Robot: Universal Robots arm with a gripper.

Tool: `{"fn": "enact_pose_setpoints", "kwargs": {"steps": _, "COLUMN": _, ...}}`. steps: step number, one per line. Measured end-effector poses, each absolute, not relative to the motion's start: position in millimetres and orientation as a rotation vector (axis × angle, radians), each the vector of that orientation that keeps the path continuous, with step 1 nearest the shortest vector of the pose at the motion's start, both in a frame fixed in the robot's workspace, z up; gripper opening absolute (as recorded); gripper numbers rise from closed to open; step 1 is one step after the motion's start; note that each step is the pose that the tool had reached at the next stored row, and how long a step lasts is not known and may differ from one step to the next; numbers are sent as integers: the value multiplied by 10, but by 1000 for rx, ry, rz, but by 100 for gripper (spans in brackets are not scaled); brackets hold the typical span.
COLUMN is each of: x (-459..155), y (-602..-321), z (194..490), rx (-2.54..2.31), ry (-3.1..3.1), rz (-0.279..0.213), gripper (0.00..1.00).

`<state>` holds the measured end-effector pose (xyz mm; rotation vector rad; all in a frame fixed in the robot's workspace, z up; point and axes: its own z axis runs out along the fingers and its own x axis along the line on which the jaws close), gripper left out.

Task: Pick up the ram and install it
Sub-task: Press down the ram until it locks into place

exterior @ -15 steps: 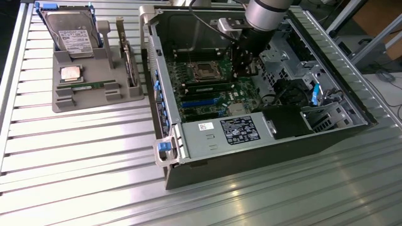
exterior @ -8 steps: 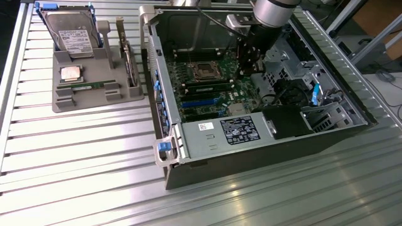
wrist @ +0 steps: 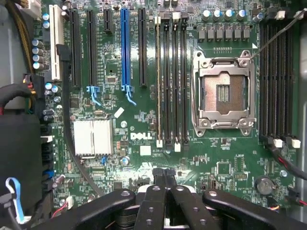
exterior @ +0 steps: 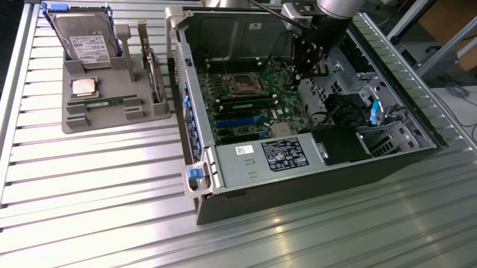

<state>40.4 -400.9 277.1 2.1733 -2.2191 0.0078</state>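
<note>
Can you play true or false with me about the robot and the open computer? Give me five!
1. The gripper has its jaws shut with nothing between them. True.
2. The processor socket on the motherboard has a chip in it. False: it is open and bare.
3. A ram stick already stands in one of the long slots beside the socket. True.
4. The hard drive is inside the computer case. False: it stands in the grey holder at the exterior view's left, outside the case.
5. Another ram stick lies on the grey holder. True.
</note>
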Motion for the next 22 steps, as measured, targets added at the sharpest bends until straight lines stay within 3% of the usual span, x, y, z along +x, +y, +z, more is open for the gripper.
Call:
{"fn": "enact_pose_setpoints", "kwargs": {"steps": 12, "x": 409, "y": -4009, "z": 2878, "rx": 2159, "ry": -2238, "rz": 2, "gripper": 11}}
{"fn": "enact_pose_setpoints", "kwargs": {"steps": 22, "x": 409, "y": -4009, "z": 2876, "rx": 1789, "ry": -2543, "rz": -5, "gripper": 11}}
